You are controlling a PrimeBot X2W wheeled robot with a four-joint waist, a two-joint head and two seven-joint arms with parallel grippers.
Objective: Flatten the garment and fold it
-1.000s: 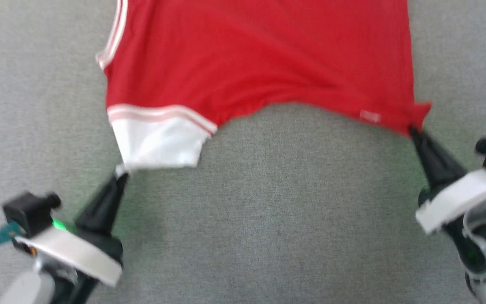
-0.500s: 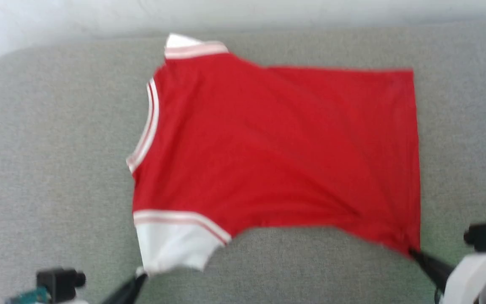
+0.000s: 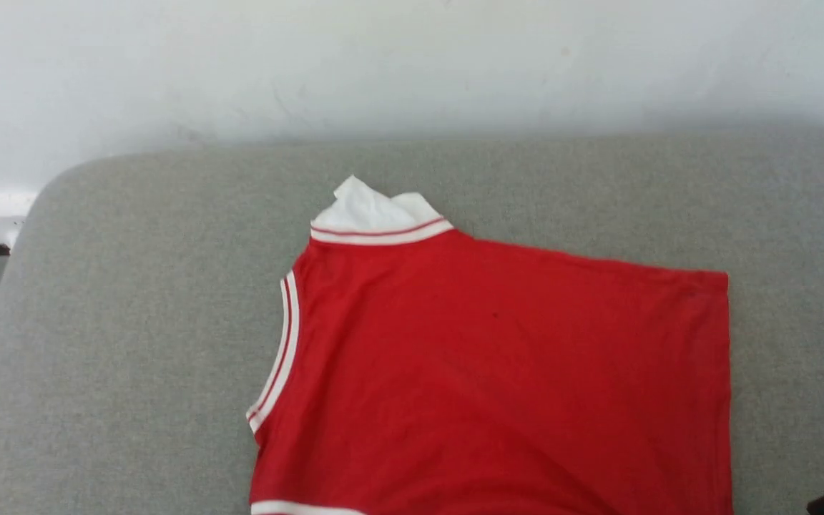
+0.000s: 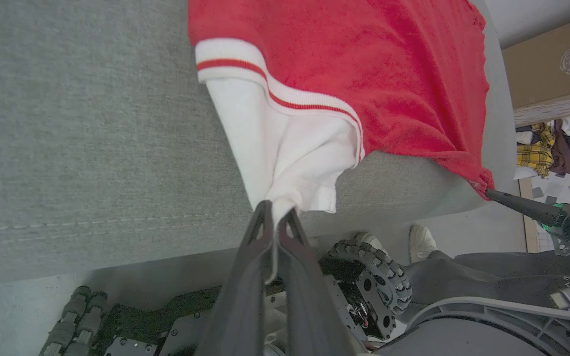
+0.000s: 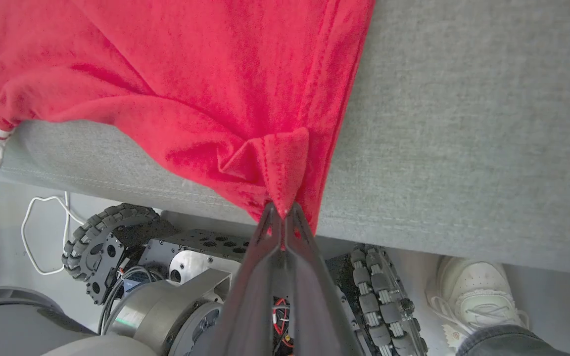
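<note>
The garment (image 3: 491, 372) is a red jersey lying spread on the grey cushion (image 3: 133, 286), plain side up. One white sleeve (image 3: 373, 211) points to the far side, and striped trim runs along its left edge. In the left wrist view my left gripper (image 4: 276, 213) is shut on the tip of the near white sleeve (image 4: 285, 148), just past the cushion's near edge. My right gripper (image 5: 282, 211) is shut on a bunched red hem corner (image 5: 285, 163), and it shows too in the left wrist view (image 4: 490, 193), pulling that corner taut.
A white wall (image 3: 383, 64) stands behind the cushion, whose rounded corner is at the far left. Below the near edge are my wheeled base (image 5: 112, 242), a white cable (image 5: 42, 232) and a person's white shoe (image 5: 473, 291). A cardboard box (image 4: 557, 64) and piled clothes (image 4: 542, 148) lie beyond.
The head camera has tilted up, so the garment has slid down the picture and both grippers have dropped out of its bottom edge. Both grips on the sleeve and hem corner hold.
</note>
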